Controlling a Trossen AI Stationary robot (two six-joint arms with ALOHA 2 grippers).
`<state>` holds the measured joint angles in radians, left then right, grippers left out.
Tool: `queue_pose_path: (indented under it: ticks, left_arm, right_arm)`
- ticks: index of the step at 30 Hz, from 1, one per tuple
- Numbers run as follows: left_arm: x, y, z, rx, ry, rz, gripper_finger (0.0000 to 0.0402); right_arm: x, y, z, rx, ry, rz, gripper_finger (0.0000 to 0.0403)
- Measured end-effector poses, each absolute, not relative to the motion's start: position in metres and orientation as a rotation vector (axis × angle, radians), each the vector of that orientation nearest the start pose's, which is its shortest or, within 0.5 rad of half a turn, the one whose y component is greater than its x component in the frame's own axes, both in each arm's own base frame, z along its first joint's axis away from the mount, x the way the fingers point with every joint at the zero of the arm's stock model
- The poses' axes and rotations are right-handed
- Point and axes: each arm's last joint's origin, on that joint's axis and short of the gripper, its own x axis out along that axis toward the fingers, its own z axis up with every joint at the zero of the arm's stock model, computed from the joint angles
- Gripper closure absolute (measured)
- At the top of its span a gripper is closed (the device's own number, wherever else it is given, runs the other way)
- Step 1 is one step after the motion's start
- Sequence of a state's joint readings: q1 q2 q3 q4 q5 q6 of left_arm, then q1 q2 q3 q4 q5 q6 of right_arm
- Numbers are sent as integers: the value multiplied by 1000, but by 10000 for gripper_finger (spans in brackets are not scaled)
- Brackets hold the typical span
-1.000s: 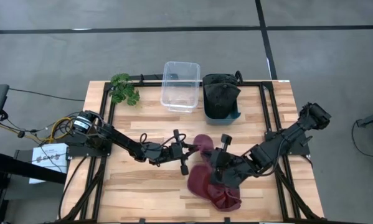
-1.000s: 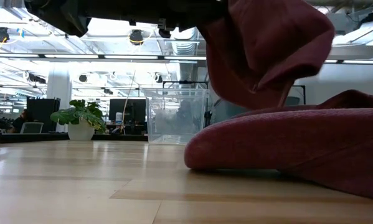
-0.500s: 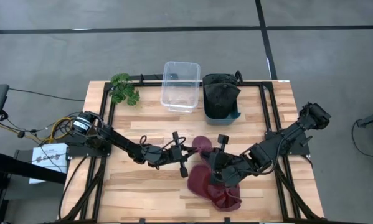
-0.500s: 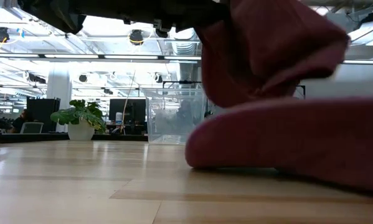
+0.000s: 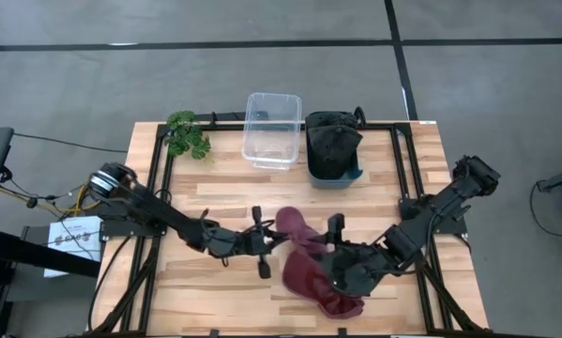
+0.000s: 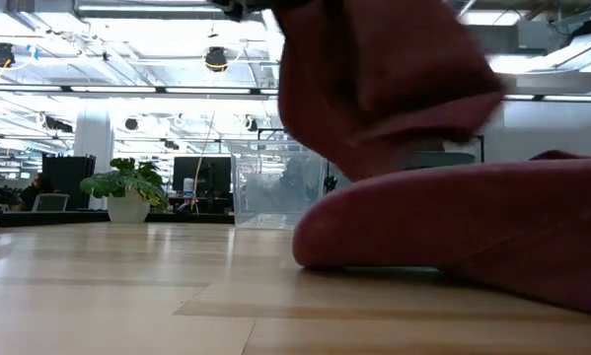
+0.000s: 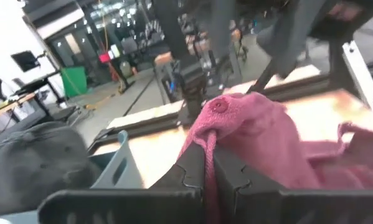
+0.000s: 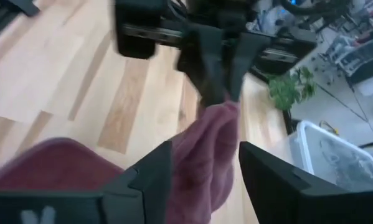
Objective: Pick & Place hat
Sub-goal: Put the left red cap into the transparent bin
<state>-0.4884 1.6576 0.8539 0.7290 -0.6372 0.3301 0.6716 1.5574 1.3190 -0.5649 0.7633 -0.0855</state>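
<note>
A maroon hat (image 5: 295,228) with a button on its crown (image 7: 220,106) is raised over the table's middle. My left gripper (image 5: 265,242) is shut on it. More maroon cloth (image 5: 316,277) lies heaped on the table below it, near the front edge. Whether that is the same hat, I cannot tell. My right gripper (image 8: 202,180) stands open at the heap's right, one finger (image 8: 150,177) on either side of the raised cloth (image 8: 206,143). Whether they touch it, I cannot tell. My left gripper pinches a narrow fold of the maroon hat (image 7: 207,149) between its two fingers (image 7: 191,169), just below the crown button. The fingers come nearly level from the table's left. The pinched part is held up off the table, and the cloth below it hangs toward the heap (image 6: 453,227).
A clear plastic box (image 5: 273,127) and a teal bin holding dark hats (image 5: 334,145) stand at the table's far edge. A small green plant (image 5: 187,133) sits at the far left. Bare wood lies left of the heap.
My left gripper has moved toward the table's left and near edges, drawing the raised part of the hat with it. My right gripper has opened and let the cloth go, shifting slightly toward the near edge. The heap has stayed on the table.
</note>
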Motion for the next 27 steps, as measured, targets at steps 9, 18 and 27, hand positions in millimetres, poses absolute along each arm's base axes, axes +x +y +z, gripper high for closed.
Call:
queue_pose_path:
  ticks: [9, 18, 27]
  left_arm:
    - [285, -123, 262, 328, 61, 170, 393]
    - [250, -90, 273, 121, -47, -203, 393]
    - [248, -82, 256, -39, 10, -289, 392]
  right_arm:
    - [257, 206, 312, -542, 591, -46, 238]
    - [260, 210, 314, -806, 571, 87, 248]
    - [281, 199, 325, -968, 467, 110, 252]
